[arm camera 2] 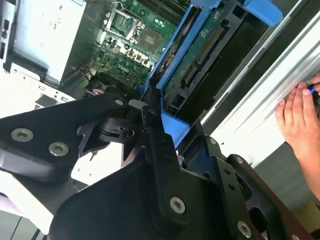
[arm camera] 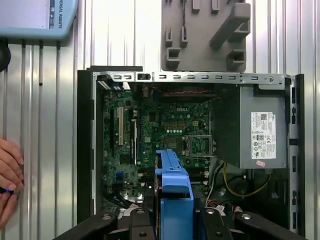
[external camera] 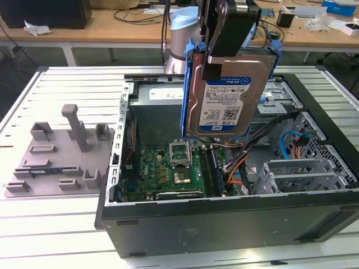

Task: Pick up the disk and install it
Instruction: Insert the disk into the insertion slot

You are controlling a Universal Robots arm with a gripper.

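Gripper (external camera: 220, 55) clenched on the upper edge of the hard drive (external camera: 223, 101) holds it upright by its blue bracket (external camera: 186, 89) above the open computer case (external camera: 224, 224), over the motherboard (external camera: 160, 168), seemingly high enough to clear the chassis walls.

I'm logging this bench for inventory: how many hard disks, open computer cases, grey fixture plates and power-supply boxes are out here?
disk, held up by the gripper: 1
computer case, lying open: 1
grey fixture plate, beside the case: 1
power-supply box, inside the case: 1
Total: 4
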